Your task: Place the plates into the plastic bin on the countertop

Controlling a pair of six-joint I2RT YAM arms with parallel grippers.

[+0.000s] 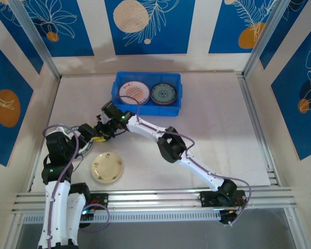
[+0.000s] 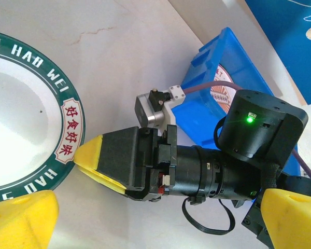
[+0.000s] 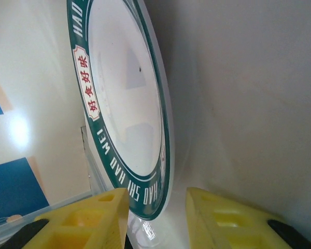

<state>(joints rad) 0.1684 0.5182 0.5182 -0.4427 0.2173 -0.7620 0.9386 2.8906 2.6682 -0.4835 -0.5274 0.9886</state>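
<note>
A white plate with a dark green lettered rim [image 2: 20,104] lies on the countertop [image 1: 207,129] under the two wrists. My right gripper [image 3: 158,199] reaches across from the right, and its yellow fingers [image 3: 88,218] straddle that plate's near rim [image 3: 160,205]. A gap shows between the rim and the other finger, so the jaws stand open. My left gripper [image 2: 155,223] hovers wide open over the same spot, holding nothing. The blue plastic bin [image 1: 119,80] holds a pink-striped plate [image 1: 133,93] and a dark teal plate [image 1: 163,94] side by side. A cream plate [image 1: 107,167] lies near the front.
The bin [image 2: 233,57] stands just behind the right wrist. Patterned blue-and-cream walls and metal rails [image 1: 259,135] frame the surface. The right arm's elbow [image 1: 171,145] stretches across the middle of the countertop.
</note>
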